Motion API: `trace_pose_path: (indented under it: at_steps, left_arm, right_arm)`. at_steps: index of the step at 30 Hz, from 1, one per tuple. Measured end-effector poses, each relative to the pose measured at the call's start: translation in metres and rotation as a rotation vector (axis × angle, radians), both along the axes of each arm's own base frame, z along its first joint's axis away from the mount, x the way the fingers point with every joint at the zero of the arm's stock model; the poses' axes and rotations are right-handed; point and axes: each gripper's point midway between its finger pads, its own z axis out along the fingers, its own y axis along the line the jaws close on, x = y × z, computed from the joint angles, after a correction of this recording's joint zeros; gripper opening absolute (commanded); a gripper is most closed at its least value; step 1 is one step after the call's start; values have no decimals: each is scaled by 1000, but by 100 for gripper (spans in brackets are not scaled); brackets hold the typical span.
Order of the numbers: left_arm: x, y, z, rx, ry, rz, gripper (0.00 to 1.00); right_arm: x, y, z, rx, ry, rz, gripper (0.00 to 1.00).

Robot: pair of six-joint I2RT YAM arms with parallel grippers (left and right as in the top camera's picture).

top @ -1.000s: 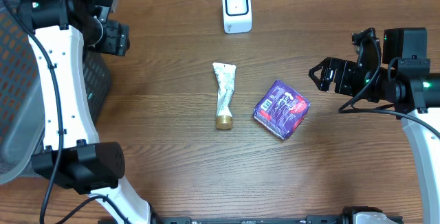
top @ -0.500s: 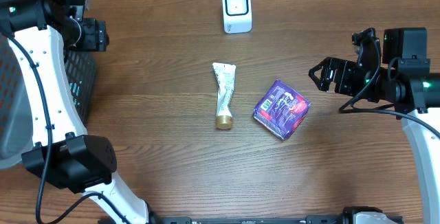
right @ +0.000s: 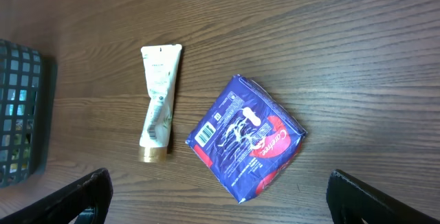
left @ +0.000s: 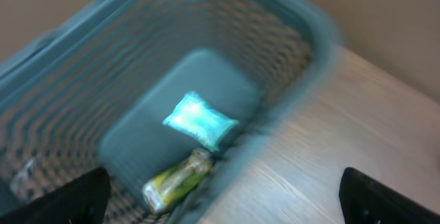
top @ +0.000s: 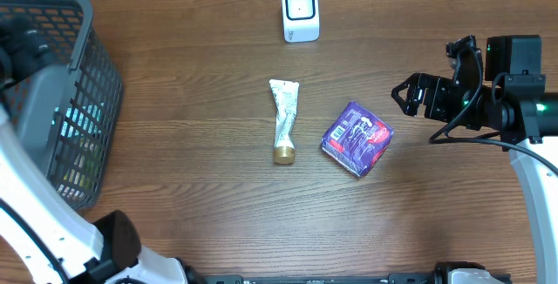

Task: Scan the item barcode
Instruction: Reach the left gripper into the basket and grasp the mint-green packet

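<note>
From above, the scanner (top: 301,11) stands at the far edge of the wooden surface (top: 192,188), its face turned toward the middle. A tube (top: 284,120) lies below it, cap end toward the near side, and just to its right, not touching, sits a purple packet (top: 357,138) turned at an angle. A grey mesh basket (top: 61,101) fills the left edge. The right hand (top: 403,95) hangs off to the right of the packet, well apart from it, fingers spread and nothing in them. Only the left arm (top: 35,206) shows clearly on the other side

The left wrist view is blurred. It looks down into the basket (left: 302,38), where a pale blue pouch (left: 199,119) and a yellow-green pack (left: 175,179) lie on the bottom. The left hand (left: 223,176) is over the basket's corner, its fingers wide at the frame's lower corners with nothing between them

The right wrist view shows the tube (right: 158,104) and the purple packet (right: 246,137) side by side, the packet's barcode (right: 203,133) facing up on its left part. The right hand (right: 216,183) is fully spread and holds nothing

I'd say the job is partway: the tube and the packet look dealt with, while the things in the basket have yet to be picked up and shown to the scanner
</note>
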Motion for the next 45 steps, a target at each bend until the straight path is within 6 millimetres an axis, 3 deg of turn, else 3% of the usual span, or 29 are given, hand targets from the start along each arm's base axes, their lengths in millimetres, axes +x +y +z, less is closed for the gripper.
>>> trace_pose_path:
  at_steps: [1, 3, 8, 10, 17, 21, 28, 39, 42, 43, 44, 45]
  left_arm:
    - [-5, 13, -6, -25, -2, 74, 100]
    - [-10, 58, -44, -128, 18, 306, 99]
    - [17, 98, -128, -276, 84, 520, 100]
    - [32, 104, -167, -319, 138, 551, 100]
    - [50, 103, -265, -426, 340, 577, 100]
    - [53, 95, -297, -462, 420, 571, 100]
    - [62, 82, -318, -476, 451, 570, 100]
    - [64, 82, -362, -482, 460, 575, 98]
    - [65, 80, -371, -493, 465, 549, 81]
    - [67, 80, -371, -492, 462, 532, 71]
    - [69, 79, -371, -497, 458, 516, 41]
    - [70, 79, -372, -500, 460, 505, 23]
  right_arm:
    - [0, 0, 0, 0, 1, -1, 100]
    - [0, 0, 0, 1, 1, 0, 100]
    - [0, 0, 0, 1, 1, 0, 100]
    - [-2, 0, -1, 1, 12, 0, 100]
    - [-4, 0, -3, 2, 22, 1, 99]
    - [-7, 0, -4, 2, 34, 1, 99]
    - [-15, 0, -8, 2, 74, 1, 99]
    - [-18, 0, -10, 2, 91, 1, 99]
    - [-19, 0, -10, 3, 94, 1, 99]
    - [-19, 0, -10, 2, 95, 0, 99]
    - [-19, 0, -10, 2, 96, 1, 99]
    - [-19, 0, -10, 3, 96, 1, 99]
